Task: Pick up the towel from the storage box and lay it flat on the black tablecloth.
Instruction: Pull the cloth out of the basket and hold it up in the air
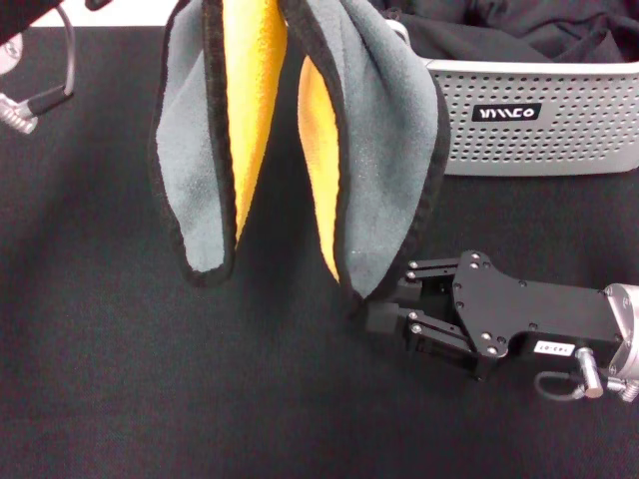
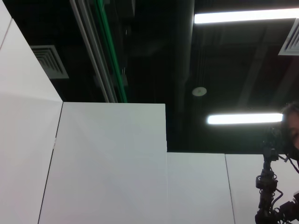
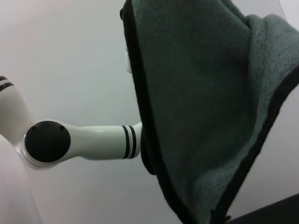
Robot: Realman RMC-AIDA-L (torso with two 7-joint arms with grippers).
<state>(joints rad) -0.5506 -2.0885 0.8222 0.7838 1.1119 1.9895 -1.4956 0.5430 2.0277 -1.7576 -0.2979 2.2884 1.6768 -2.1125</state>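
Nearest in the head view, the right gripper (image 1: 384,317) lies low over the large plain black tablecloth (image 1: 150,399) on the tabletop, its jaws at the lower corner of the hanging square fleece towel (image 1: 300,140), yellow-orange inside and grey outside with black edging; whether they pinch it cannot be told. The towel dangles in two folds from above the frame, clear of the cloth. The left gripper is out of sight. Farther back stands the light grey perforated plastic storage box (image 1: 539,120), holding dark fabric (image 1: 509,30).

Towel (image 1: 384,170) grey w/ yellow-orange inner face, black edging; storage box (image 1: 559,125) light grey, perforated.
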